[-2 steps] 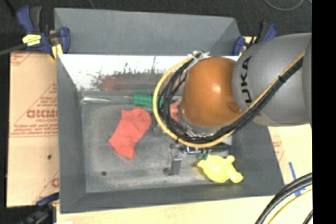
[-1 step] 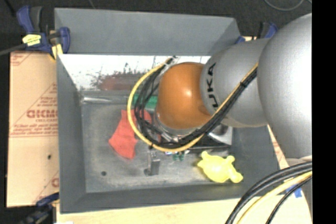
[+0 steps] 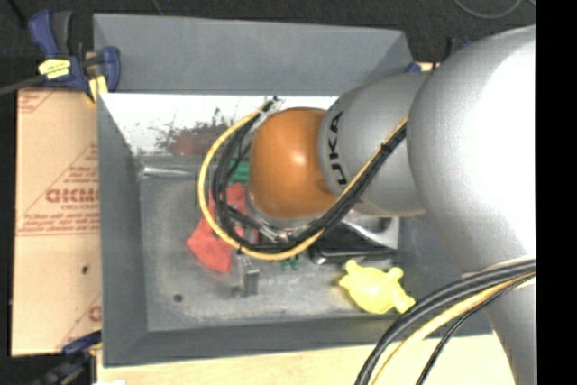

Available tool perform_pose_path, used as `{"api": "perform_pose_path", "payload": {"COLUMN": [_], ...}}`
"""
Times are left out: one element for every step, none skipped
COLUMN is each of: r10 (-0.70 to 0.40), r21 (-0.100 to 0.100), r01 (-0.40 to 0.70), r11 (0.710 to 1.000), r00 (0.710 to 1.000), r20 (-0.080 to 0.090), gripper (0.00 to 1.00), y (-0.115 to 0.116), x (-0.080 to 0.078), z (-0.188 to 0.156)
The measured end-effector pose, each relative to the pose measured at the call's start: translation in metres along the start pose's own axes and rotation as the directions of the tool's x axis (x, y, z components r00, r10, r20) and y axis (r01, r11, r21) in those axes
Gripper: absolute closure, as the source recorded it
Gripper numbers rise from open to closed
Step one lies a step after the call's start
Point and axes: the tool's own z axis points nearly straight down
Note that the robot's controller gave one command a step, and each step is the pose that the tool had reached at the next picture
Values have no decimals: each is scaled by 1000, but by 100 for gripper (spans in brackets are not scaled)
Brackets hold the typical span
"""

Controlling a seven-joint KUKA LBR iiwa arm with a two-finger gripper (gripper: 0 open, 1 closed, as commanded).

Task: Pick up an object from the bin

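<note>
My gripper (image 3: 247, 280) reaches down to the bin floor near the front, left of the middle, mostly hidden under the arm's orange cover. A red soft-looking piece (image 3: 208, 248) lies just to its left, touching or nearly touching it. A small green thing (image 3: 289, 264) peeks out just to the gripper's right, below the cables. A yellow plastic toy (image 3: 370, 288) rests further right at the bin's front.
A black and white flat thing (image 3: 364, 236) lies under the arm at the right. Another green piece (image 3: 239, 170) and a red bit (image 3: 235, 195) show behind the cables. The arm covers the bin's right half.
</note>
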Motion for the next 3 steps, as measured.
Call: {"api": "perform_pose_path", "payload": {"r10": [-40, 270, 271], "r21": [7, -1, -1], "r01": [40, -270, -271], "r11": [999, 963, 963], "r00": [999, 963, 963], "r20": [-3, 1, 1], "gripper": [0, 100, 100], "y": [-7, 59, 59], "x": [-17, -5, -5], "z": [9, 13, 13]}}
